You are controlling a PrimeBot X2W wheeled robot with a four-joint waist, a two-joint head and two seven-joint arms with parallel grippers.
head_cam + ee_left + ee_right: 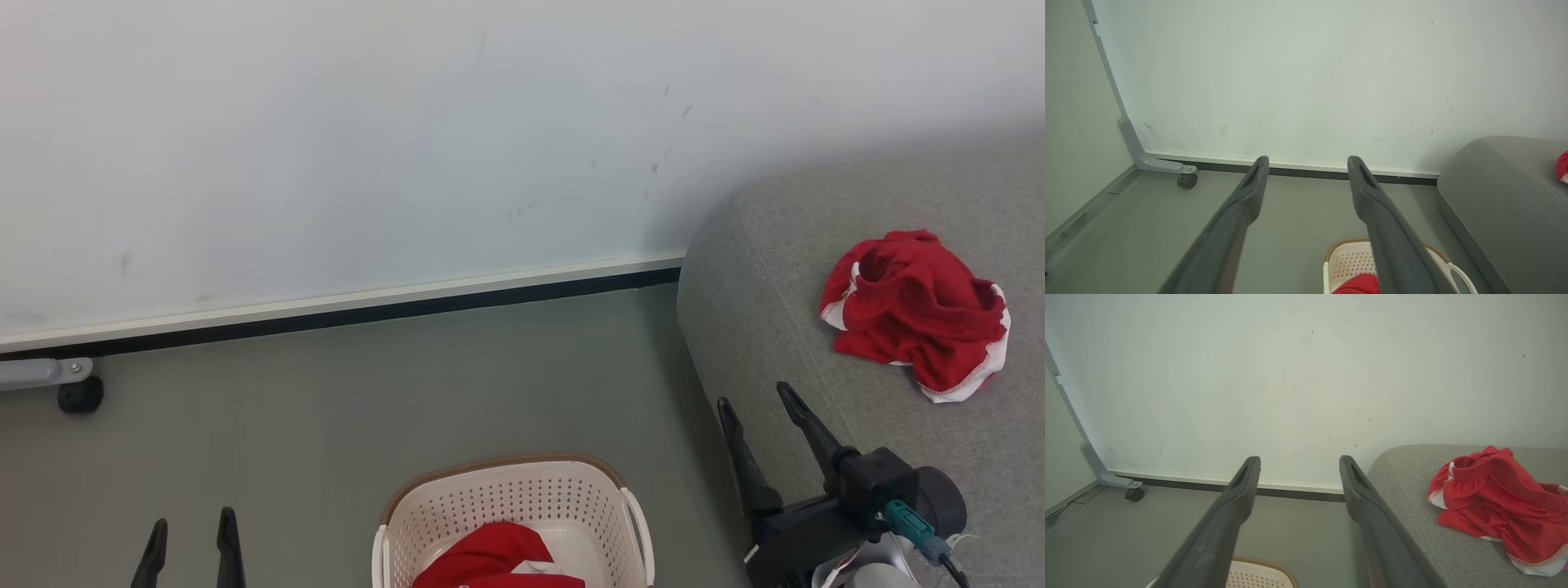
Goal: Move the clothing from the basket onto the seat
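A crumpled red garment with white trim point(918, 313) lies on the grey seat point(775, 269) at the right; the right wrist view shows the garment point(1498, 502) on the seat point(1404, 473). The cream perforated basket point(522, 490) with a brown rim stands on the floor at the bottom centre, with red and white clothing point(494, 559) inside. My left gripper point(194, 531) is open at the lower left, to the left of the basket. My right gripper point(755, 400) is open and empty over the seat's front-left edge, short of the red garment.
A pale wall with a dark baseboard point(343, 314) runs across the back. A grey metal leg with a black caster point(80, 394) stands at the far left by the wall. Grey floor point(326, 408) lies between the basket and the wall.
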